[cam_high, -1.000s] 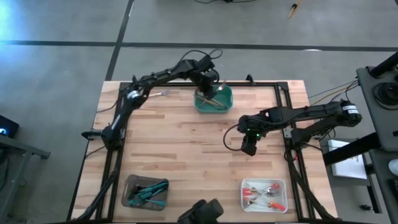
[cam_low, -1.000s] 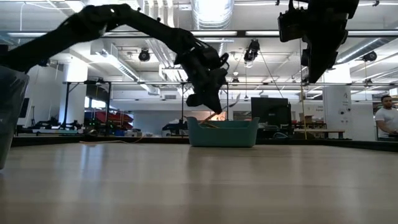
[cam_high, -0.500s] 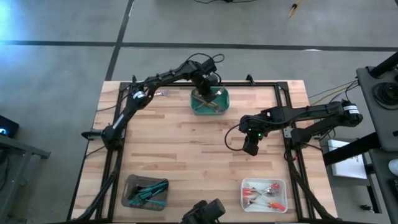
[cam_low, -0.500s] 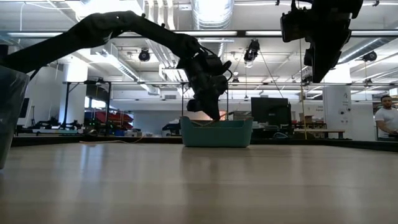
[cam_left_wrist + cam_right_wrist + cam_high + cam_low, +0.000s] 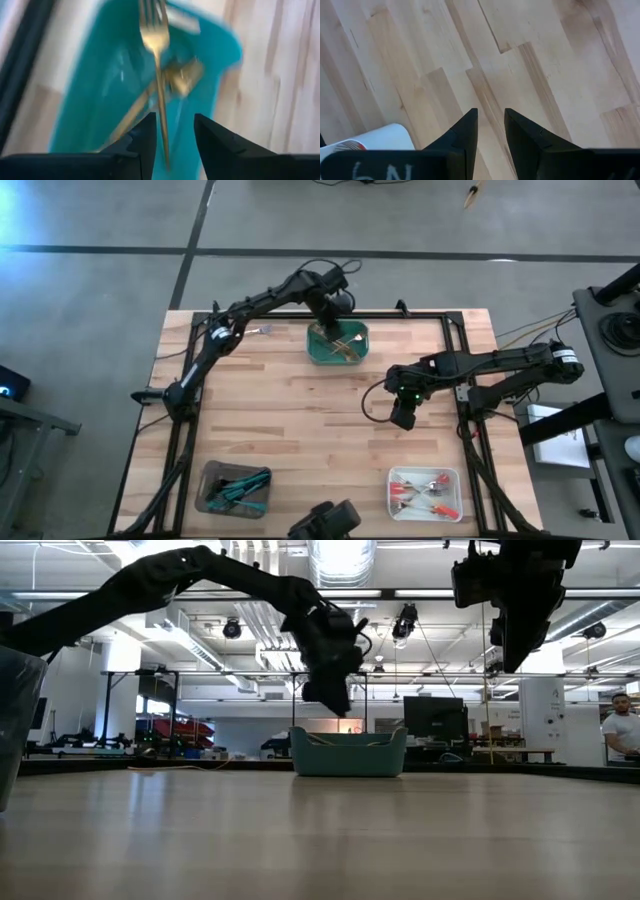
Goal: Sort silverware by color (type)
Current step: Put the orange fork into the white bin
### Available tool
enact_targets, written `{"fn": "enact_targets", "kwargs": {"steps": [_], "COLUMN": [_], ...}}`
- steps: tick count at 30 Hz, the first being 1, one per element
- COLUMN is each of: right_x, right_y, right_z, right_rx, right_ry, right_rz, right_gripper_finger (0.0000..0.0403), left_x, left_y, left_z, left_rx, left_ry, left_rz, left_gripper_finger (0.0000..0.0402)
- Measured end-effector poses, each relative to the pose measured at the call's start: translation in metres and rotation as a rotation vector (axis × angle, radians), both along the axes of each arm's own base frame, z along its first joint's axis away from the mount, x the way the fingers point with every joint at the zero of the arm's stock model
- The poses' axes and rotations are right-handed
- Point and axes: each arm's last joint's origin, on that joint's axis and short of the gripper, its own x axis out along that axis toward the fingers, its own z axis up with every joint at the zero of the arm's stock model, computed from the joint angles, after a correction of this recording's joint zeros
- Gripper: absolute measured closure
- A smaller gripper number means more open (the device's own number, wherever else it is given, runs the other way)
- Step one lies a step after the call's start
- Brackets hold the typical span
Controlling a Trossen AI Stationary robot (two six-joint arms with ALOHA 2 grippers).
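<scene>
now | left gripper (image 5: 172, 140) open above green tray (image 5: 340, 345), gold fork (image 5: 156, 55) below | right gripper (image 5: 490, 130) empty, slightly open, mid-desk right

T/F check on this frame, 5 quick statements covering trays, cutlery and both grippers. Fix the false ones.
1. The left gripper is over the green tray at the table's far edge. True.
2. The gold fork is clamped between the left gripper's fingers. False: the fingers are apart and the fork lies in the gap, over the tray, not pinched.
3. The right gripper holds a red-handled spoon. False: it hangs over bare wood at mid-table, holding nothing.
4. The white tray holds red-handled pieces. True.
5. The grey tray holds gold cutlery. False: it holds teal-handled pieces.
</scene>
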Motion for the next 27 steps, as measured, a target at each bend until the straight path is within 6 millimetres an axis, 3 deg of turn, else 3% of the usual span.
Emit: {"fn": "enact_targets", "kwargs": {"steps": [4, 12, 22, 27], "right_x": [0.0, 0.0, -0.002, -0.002], "right_y": [0.0, 0.001, 0.01, 0.011], "right_z": [0.0, 0.0, -0.003, -0.004], "right_rx": [0.0, 0.01, 0.034, 0.037], "right_ry": [-0.001, 0.002, 0.024, 0.024], "right_rz": [0.0, -0.027, -0.054, -0.058], "right_gripper_finger": [0.0314, 0.0314, 0.0314, 0.0314], "left_x": [-0.016, -0.036, -0.067, -0.09], "left_y": [-0.008, -0.005, 0.018, 0.01], "left_z": [-0.001, -0.001, 0.0, 0.014], "left_rx": [0.001, 0.117, 0.038, 0.016], "left_ry": [0.165, 0.412, 0.498, 0.507], "left_rz": [-0.067, -0.023, 0.076, 0.094], "left_gripper_finger": [0.0286, 0.0288, 0.0288, 0.0288]}}
